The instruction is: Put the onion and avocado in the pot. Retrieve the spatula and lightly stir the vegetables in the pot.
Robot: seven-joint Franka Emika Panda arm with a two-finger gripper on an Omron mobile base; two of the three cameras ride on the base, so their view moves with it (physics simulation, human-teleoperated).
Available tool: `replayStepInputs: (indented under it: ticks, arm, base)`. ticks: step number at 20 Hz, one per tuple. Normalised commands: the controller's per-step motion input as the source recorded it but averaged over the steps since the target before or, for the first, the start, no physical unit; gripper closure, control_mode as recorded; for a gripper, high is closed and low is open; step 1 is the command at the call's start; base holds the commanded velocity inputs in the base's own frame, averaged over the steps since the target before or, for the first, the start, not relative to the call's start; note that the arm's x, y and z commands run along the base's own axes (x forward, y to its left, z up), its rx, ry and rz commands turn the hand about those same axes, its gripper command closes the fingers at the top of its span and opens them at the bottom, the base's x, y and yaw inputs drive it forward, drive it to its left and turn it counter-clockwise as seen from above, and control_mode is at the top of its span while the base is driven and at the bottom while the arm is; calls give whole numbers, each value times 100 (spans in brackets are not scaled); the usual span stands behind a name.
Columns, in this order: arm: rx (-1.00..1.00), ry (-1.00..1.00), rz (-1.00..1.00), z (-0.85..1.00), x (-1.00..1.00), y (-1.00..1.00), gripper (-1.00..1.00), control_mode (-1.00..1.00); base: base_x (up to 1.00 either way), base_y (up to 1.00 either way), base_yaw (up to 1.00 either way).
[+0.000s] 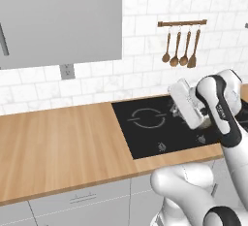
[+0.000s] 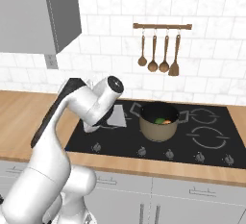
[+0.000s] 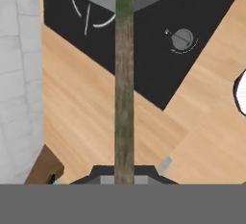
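Pincer is clamped on the spatula: from my hand view the thin dark, greenish-brown handle runs straight up out of the finger tips to a flat grey metal blade at the top edge. In the left base view the hand sits over the right side of the hob, the fingers hidden behind the white wrist. The spatula hangs over the black hob's corner and the wood beside it.

Counts as I see them:
- 1 round tan-beige pot with a dark inside, standing on the hob's centre, just right of the arm's elbow.
- 1 small orange-brown onion inside the pot, beside 1 green item I take for the avocado; both low in the bowl, too small for detail.
- 4 brown wooden utensils hanging from a wooden rail on the wall, above the pot.
- 5 round knobs along the hob's front edge.

Surface: black glass hob set into a light wooden counter, grey drawer fronts below. Room: white tiled wall, grey wall cabinet upper left, a socket plate under it, dark hood edge at the top.
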Motion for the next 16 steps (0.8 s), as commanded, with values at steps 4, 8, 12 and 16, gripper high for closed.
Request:
replayStepInputs:
  ticks: [4, 8, 12, 16]
  arm:
    - [48, 26, -14, 63, 71, -94, 100, -100]
    - [41, 19, -17, 100, 71, -90, 100, -100]
    - [36, 18, -20, 79, 53, -77, 100, -100]
    - [26, 24, -19, -7, 53, -93, 100, -100]
  base:
    - [0, 0, 0]
    - [0, 0, 0]
    - [0, 0, 0]
    - [0, 0, 0]
